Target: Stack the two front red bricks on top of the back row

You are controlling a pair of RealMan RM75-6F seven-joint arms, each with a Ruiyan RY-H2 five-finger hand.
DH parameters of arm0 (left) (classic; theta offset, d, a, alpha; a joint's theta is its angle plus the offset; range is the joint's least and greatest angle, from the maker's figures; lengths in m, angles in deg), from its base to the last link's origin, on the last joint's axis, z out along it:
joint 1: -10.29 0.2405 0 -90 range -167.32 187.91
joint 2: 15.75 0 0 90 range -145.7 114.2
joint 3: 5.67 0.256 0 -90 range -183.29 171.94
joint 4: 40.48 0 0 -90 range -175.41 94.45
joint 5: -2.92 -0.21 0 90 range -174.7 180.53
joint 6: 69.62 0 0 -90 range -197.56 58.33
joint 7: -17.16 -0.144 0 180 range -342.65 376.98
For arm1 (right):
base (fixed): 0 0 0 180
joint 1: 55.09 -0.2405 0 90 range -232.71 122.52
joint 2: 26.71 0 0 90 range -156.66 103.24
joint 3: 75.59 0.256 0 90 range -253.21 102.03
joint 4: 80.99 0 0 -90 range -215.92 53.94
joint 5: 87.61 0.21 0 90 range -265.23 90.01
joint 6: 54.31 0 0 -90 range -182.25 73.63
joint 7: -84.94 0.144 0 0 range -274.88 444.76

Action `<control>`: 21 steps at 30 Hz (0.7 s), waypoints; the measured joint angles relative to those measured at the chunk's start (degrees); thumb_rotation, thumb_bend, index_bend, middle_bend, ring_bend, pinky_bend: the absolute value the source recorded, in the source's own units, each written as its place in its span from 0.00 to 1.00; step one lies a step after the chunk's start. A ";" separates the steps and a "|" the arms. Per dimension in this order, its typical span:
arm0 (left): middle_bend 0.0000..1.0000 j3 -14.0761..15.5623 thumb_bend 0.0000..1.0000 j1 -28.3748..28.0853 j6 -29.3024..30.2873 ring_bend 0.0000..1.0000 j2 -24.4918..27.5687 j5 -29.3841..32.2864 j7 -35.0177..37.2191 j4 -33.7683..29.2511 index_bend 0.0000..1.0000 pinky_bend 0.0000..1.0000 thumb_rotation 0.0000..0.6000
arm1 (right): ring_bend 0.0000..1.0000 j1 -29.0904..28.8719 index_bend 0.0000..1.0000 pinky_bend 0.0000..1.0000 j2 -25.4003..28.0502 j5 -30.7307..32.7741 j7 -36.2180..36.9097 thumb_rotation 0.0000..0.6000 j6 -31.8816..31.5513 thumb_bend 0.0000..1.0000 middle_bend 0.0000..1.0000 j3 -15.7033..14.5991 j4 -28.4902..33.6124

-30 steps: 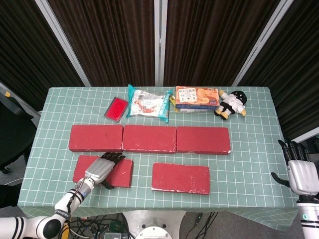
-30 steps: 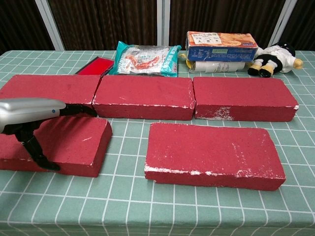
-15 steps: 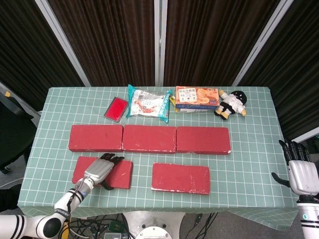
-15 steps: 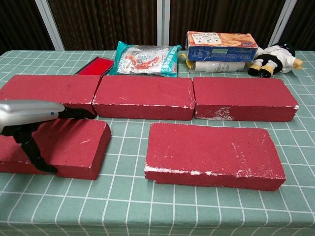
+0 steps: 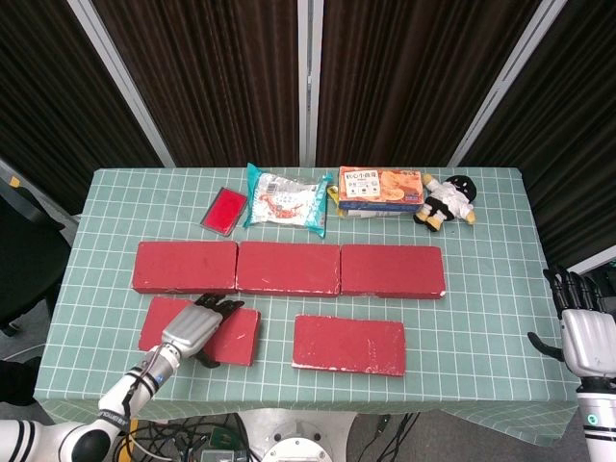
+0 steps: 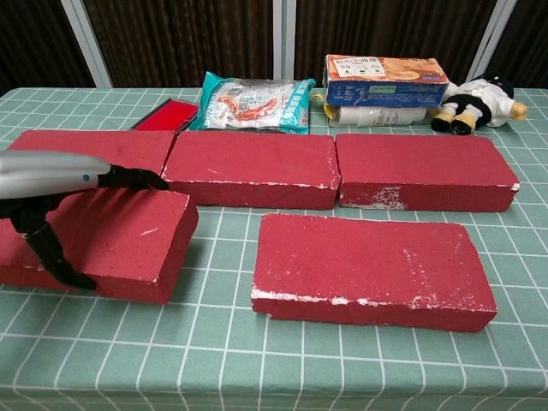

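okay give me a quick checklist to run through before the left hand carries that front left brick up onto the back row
1. Left hand grips the front left brick: ok.
2. Brick lifted off the table: cannot tell; it looks tilted.
3. Top of back left brick bare: ok.
4. Front right brick out of the path: ok.
5. Right hand away from the bricks, beside the table edge: ok.

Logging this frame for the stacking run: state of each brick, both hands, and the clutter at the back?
Front left brick: gripped, looks tilted off the table.
Left hand: grips the front left brick.
Front right brick: flat on the table, untouched.
Back row bricks: three flat, end to end, nothing stacked on them.
Right hand: off the table's right edge, fingers apart, holds nothing.
Snack bag: lying flat.
Plush toy: beside the biscuit box.
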 measured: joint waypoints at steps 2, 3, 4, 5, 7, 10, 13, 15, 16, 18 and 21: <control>0.22 -0.77 0.19 -0.80 0.11 0.00 1.35 0.01 -0.22 -0.81 0.06 0.00 1.00 | 0.00 0.05 0.00 0.00 0.13 -0.07 0.08 1.00 -0.23 0.10 0.00 0.09 0.13; 0.22 -1.53 0.19 -1.48 0.02 0.00 2.11 0.29 -0.24 -0.98 0.06 0.00 1.00 | 0.00 0.08 0.00 0.00 0.19 -0.11 0.11 1.00 -0.35 0.10 0.00 0.12 0.22; 0.22 -2.15 0.19 -2.01 -0.15 0.00 2.52 0.69 -0.17 -0.93 0.06 0.00 1.00 | 0.00 0.12 0.00 0.00 0.25 -0.14 0.14 1.00 -0.48 0.10 0.00 0.15 0.30; 0.22 -2.78 0.19 -2.56 -0.42 0.00 2.83 1.25 -0.01 -0.75 0.06 0.00 1.00 | 0.00 0.17 0.00 0.00 0.36 -0.20 0.15 1.00 -0.63 0.10 0.00 0.19 0.41; 0.22 -4.17 0.19 -3.91 -1.57 0.00 3.70 2.99 0.71 0.17 0.06 0.00 1.00 | 0.00 0.21 0.00 0.00 0.54 -0.26 0.04 1.00 -0.78 0.10 0.00 0.25 0.59; 0.22 -6.19 0.19 -6.18 -4.16 0.00 4.81 5.86 2.20 2.76 0.06 0.00 1.00 | 0.00 0.27 0.00 0.00 0.86 -0.19 -0.31 1.00 -0.98 0.10 0.00 0.38 0.98; 0.22 -8.07 0.19 -8.68 -7.65 0.00 5.39 9.09 4.19 6.28 0.06 0.00 1.00 | 0.00 0.28 0.00 0.00 1.06 0.07 -0.70 1.00 -1.03 0.10 0.00 0.54 1.38; 0.22 -9.25 0.19 -10.48 -10.45 0.00 5.48 11.28 5.91 8.99 0.06 0.00 1.00 | 0.00 0.24 0.00 0.00 1.13 0.23 -1.06 1.00 -0.95 0.10 0.00 0.60 1.65; 0.22 -9.69 0.19 -11.26 -11.65 0.00 5.45 12.10 6.63 10.23 0.06 0.00 1.00 | 0.00 0.22 0.00 0.00 1.15 0.28 -1.22 1.00 -0.91 0.10 0.00 0.62 1.77; 0.22 -10.47 0.19 -13.05 -14.26 0.00 5.20 13.68 8.12 13.20 0.06 0.00 1.00 | 0.00 0.14 0.00 0.00 1.18 0.41 -1.62 1.00 -0.75 0.10 0.00 0.63 2.02; 0.22 -11.11 0.19 -15.31 -17.29 0.00 4.35 15.41 10.11 17.30 0.06 0.00 1.00 | 0.00 0.02 0.00 0.00 1.25 0.66 -2.14 1.00 -0.48 0.10 0.00 0.67 2.35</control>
